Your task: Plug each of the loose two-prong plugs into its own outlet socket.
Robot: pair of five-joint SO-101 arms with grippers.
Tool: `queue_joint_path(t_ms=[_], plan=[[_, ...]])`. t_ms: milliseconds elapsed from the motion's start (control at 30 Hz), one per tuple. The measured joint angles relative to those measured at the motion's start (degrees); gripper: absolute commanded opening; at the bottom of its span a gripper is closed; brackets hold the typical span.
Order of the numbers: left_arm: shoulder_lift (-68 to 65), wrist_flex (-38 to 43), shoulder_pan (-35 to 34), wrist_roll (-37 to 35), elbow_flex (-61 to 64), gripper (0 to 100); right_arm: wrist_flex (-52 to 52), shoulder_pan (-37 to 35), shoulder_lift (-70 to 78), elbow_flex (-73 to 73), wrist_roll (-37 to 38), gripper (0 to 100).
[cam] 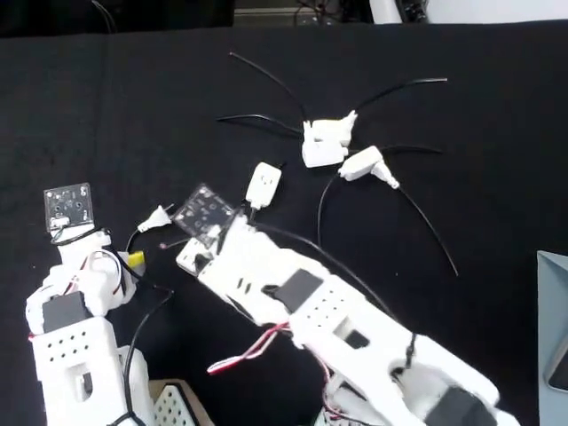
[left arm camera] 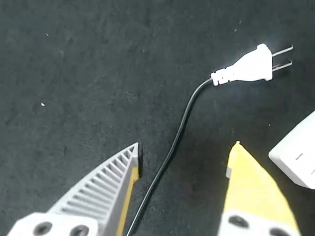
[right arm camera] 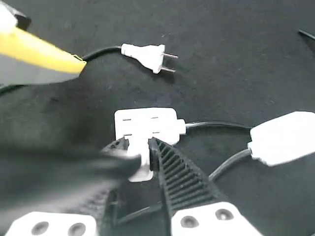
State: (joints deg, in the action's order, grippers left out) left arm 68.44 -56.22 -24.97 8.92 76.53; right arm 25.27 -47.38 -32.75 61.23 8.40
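The table [cam: 115, 98] is lying bare toward its far-left corner, leaving passage. Cables [cam: 266, 76] are fanning from the white cluster [cam: 321, 142] toward the far and right edges, fencing that side. The right arm [cam: 319, 311] is lying diagonally across the near middle, with the right gripper [right arm camera: 137, 145] clamping an outlet socket [right arm camera: 145, 123] beside the loose plug [cam: 158, 216], whose cable [left arm camera: 172, 147] is running between the spread fingers of the left gripper [left arm camera: 184, 162].

The left arm [cam: 75, 333] and right arm [cam: 346, 324] are white plastic with rows of small holes, black servo blocks and red-white wires. The left gripper [left arm camera: 186, 145] pairs a ribbed white finger with a yellow one. The right gripper [right arm camera: 137, 142] has a black ribbed finger.
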Motion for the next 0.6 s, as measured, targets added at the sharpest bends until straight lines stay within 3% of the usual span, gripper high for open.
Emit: queue_joint_path(t_ms=[600], plan=[[0.0, 0.0, 0.0, 0.0, 0.0, 29, -9.1, -3.2, 19.8, -7.5, 0.7, 1.2]])
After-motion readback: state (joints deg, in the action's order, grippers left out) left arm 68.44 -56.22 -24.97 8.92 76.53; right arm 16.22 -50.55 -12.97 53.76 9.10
